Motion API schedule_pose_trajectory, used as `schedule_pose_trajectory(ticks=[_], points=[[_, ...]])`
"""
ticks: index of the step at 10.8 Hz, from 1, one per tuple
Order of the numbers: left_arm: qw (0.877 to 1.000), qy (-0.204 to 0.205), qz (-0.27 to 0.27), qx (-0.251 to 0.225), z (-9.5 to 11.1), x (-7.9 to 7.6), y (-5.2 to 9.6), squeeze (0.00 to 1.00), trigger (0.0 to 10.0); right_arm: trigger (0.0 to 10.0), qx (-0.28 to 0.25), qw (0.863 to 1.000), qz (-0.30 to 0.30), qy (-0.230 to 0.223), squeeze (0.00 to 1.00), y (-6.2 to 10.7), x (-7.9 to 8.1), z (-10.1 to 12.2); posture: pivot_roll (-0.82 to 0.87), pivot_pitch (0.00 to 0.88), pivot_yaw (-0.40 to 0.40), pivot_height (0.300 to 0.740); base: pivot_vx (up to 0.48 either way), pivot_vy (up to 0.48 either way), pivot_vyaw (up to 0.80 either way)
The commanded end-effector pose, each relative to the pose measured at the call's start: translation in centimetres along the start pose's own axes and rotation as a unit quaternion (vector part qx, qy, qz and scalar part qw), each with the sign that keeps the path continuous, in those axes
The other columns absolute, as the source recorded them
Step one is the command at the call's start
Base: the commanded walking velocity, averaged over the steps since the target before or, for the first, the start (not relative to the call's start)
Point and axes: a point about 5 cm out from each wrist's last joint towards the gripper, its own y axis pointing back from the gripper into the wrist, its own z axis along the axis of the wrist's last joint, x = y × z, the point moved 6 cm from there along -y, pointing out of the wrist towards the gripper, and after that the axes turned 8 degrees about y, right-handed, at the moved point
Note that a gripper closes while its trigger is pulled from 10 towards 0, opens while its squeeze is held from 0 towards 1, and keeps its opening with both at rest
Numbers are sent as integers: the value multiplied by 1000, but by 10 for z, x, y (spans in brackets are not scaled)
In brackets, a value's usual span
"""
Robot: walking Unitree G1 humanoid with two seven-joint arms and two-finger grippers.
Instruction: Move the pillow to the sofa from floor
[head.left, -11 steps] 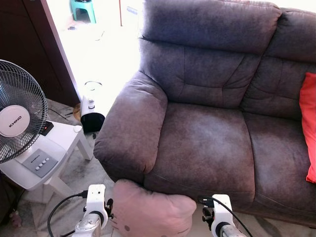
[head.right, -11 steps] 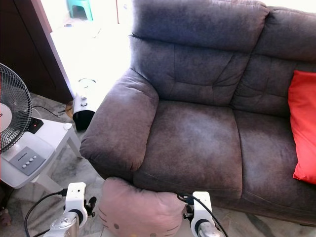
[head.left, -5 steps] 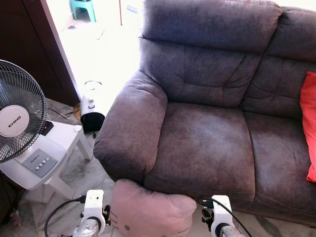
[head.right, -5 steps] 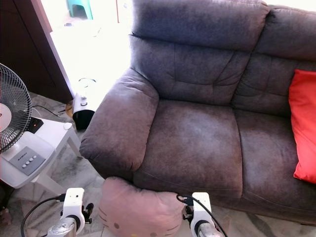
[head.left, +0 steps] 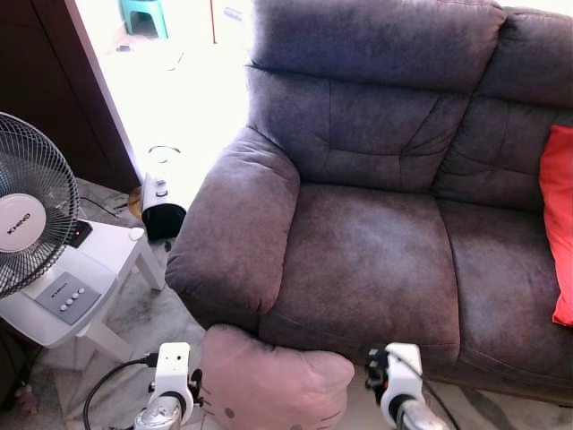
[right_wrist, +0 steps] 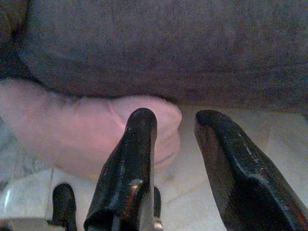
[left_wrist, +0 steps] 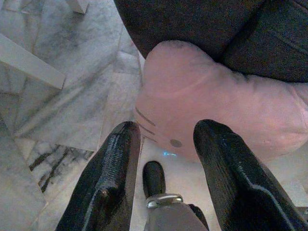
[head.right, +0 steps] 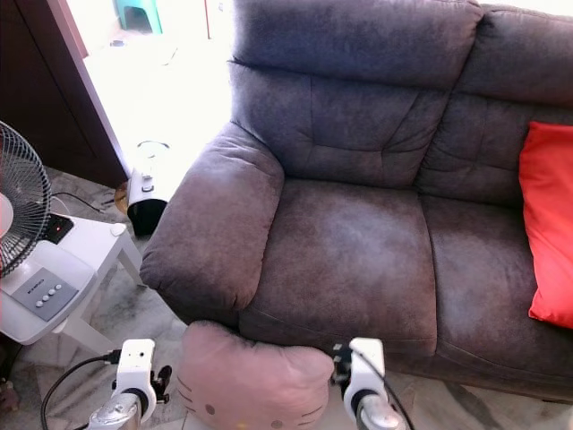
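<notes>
Item: pink cat-face pillow (head.left: 273, 385), on the marble floor (left_wrist: 72, 96), leaning against the grey sofa (head.left: 376, 251) front.

Left gripper (left_wrist: 166, 159) and right gripper (right_wrist: 175, 144): fingers spread, flanking the pillow, nothing held.

Step judged: pre-grasp. Next required: both sides pressed, pillow lifted onto the seat.

My two wrists are showing as white blocks on silver tubes, each trailing a black cable. My left gripper (left_wrist: 163, 139) is wearing two long, matte black fingers (left_wrist: 113, 178); my right gripper (right_wrist: 175, 125) is wearing the same, its fingers (right_wrist: 132, 163) glossier and scuffed.
</notes>
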Motion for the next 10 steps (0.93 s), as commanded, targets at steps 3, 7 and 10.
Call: schedule_pose_trajectory(ticks=[3, 7, 10], points=[[1000, -1, 0, 18, -14, 1, 3, 0, 10000, 10000, 20, 1000, 1, 13, 0, 1, 2, -8, 92, 97, -73, 740, 0, 0, 0], [999, 31, 1, -12, 3, 0, 0, 0, 10000, 10000, 41, 999, 8, 21, 0, 4, 4, -21, 89, 74, -73, 740, 0, 0, 0], [999, 27, -2, -29, 12, -6, -2, 0, 10000, 10000, 42, 999, 19, 22, 0, 3, 9, -20, 90, 90, -82, 740, 0, 0, 0]])
